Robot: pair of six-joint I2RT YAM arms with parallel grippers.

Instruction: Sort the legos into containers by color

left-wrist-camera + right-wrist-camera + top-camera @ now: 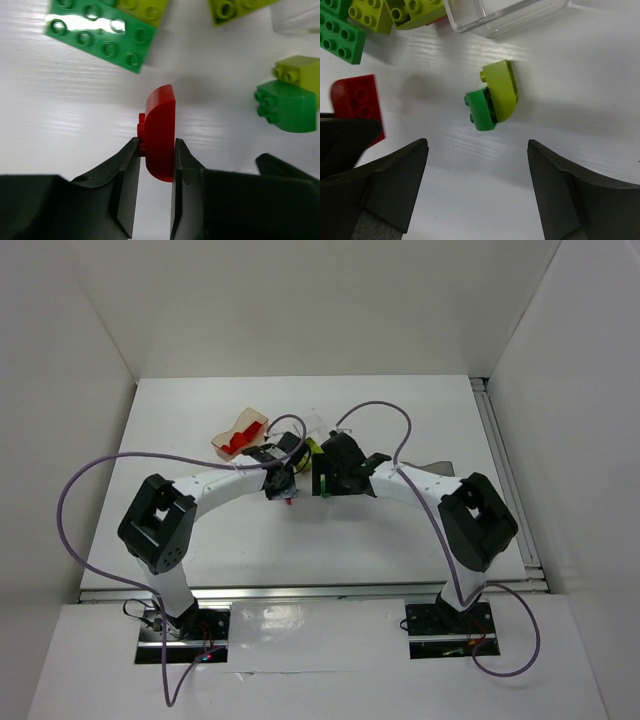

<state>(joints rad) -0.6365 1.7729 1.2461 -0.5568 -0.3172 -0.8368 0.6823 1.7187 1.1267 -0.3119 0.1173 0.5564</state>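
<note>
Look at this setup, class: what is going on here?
Two robot arms are sorting toy bricks by colour. The left tool is shut on a red curved brick, held edge-on. The right tool hangs open above a green and lime brick pair on the table. Red pieces lie in the orange tub; others lie loose.

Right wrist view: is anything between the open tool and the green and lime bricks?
Nothing visible. Bare table lies between the right tool and the green and lime bricks; the red brick is off left.
</note>
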